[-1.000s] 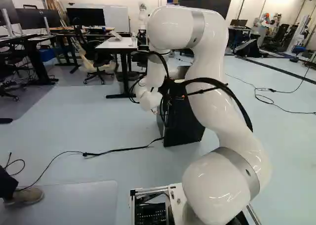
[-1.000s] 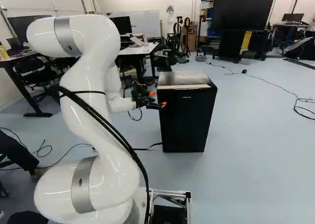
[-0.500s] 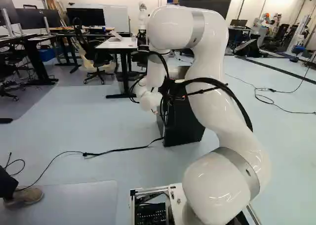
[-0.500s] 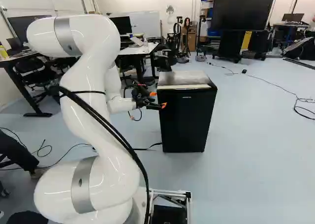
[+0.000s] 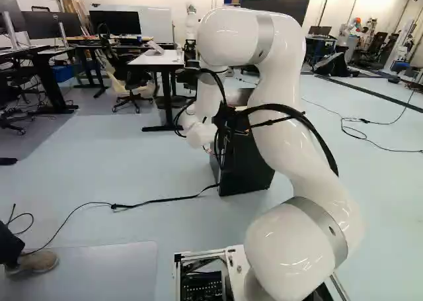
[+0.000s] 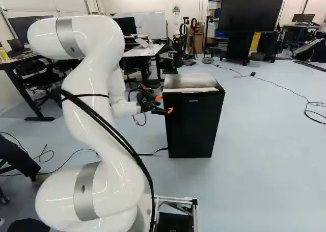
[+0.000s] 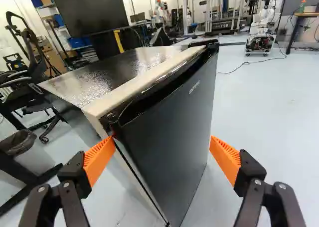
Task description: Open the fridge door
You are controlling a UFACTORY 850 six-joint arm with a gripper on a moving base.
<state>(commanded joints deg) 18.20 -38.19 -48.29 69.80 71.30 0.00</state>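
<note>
My gripper (image 6: 164, 103) is at the upper left part of the black fridge (image 6: 192, 122) in the right base view. In the wrist view the gripper (image 7: 162, 142) stands open, its orange pads wide apart, with the dark fridge door (image 7: 172, 119) showing between and beyond them. One fingertip is at the door's near upper corner, close to the seam with the pale body; whether it touches is unclear. The other is out past the door's front face. The door looks closed. In the left base view, my arm hides much of the fridge (image 5: 246, 172).
A black cable (image 5: 155, 201) runs over the floor to the fridge. White-topped desk (image 5: 158, 59) and chairs stand farther back. A large screen (image 6: 252, 10) is behind the fridge. Another robot (image 7: 264, 20) stands far off. A person's shoe (image 5: 33, 262) is left of the base.
The gripper has shifted down only very slightly in the right base view. The base and the fridge have not moved.
</note>
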